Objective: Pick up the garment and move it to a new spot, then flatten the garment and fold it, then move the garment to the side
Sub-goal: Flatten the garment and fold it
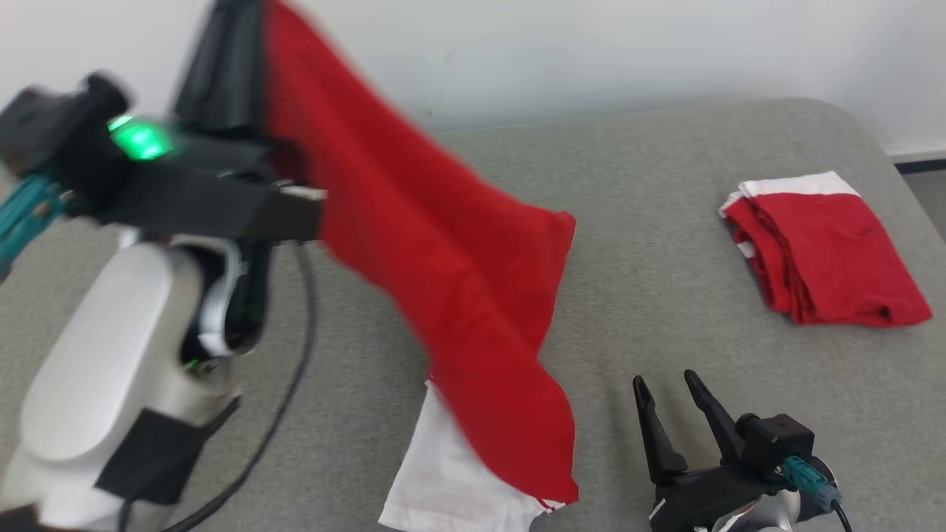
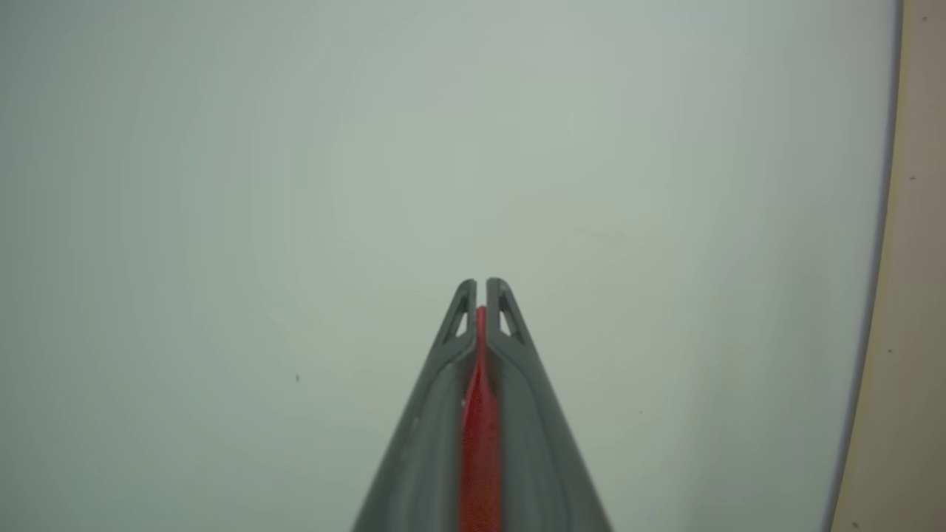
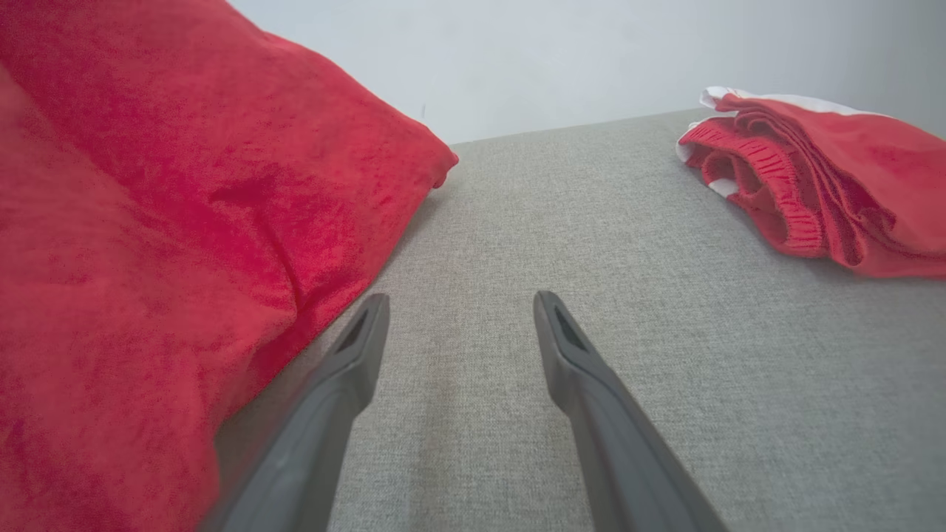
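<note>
Left hand (image 2: 481, 287) pinches one red garment (image 1: 443, 258); right hand (image 1: 665, 378) gapes wide; second garment (image 1: 828, 251) lies folded.

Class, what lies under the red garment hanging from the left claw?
Beneath the red garment, pinched in the left claw, a white fabric piece rests on the grey table. How far that white fabric reaches, and the table behind the hanging cloth, is covered.

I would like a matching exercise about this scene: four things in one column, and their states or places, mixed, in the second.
Things:
1. left gripper
2. right gripper
3. hanging garment
4. folded garment

States or places:
A. lies on the table, right side
B. open, empty
C. shut on red fabric
D. lifted, draping down

Pairs: 1-C, 2-B, 3-D, 4-A
</note>
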`<state>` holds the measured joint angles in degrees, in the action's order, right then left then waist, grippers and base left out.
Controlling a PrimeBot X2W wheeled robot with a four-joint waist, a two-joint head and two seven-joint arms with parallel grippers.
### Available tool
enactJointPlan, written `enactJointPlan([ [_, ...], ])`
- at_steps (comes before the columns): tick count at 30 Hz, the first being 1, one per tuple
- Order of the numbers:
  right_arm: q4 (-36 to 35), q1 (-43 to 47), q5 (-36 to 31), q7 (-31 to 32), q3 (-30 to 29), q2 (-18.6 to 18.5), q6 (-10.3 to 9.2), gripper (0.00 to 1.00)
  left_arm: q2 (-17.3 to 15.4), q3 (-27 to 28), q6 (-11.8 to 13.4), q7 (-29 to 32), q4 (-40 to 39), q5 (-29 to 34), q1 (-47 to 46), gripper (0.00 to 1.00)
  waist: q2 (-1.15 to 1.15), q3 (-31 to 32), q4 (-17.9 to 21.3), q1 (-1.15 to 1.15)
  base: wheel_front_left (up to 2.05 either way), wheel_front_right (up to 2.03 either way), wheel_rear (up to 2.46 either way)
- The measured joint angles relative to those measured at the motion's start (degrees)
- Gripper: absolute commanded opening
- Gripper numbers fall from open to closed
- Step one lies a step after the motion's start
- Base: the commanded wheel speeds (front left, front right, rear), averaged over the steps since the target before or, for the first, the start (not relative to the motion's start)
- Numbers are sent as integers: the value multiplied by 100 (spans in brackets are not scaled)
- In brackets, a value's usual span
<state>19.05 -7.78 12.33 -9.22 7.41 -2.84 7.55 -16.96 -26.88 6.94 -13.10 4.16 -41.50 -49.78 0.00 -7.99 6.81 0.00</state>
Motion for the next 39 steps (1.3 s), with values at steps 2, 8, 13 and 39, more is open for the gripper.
enactJointPlan([
  [2, -62, 8, -38, 27, -8, -5, 0, 100, -291, 245, 199, -44, 96, 26, 311, 0, 0, 5, -123, 0, 0, 0, 0],
  [8, -197, 16, -89, 166, 67, -1, 0, 100, -754, 758, 823, -126, 889, 220, 1168, 0, 0, 13, -401, 0, 0, 0, 0],
  [13, -275, 77, -141, 267, 103, -2, 0, 100, -645, 794, 861, -145, 1593, 187, 1625, 100, 0, 36, -412, 0, 0, 0, 0],
  [39, 988, -1919, 382, 2894, -646, -7, 0, 100, 1247, 1892, -352, -194, -294, 1405, 4558, 100, 0, -32, -1202, 0, 0, 0, 0],
])
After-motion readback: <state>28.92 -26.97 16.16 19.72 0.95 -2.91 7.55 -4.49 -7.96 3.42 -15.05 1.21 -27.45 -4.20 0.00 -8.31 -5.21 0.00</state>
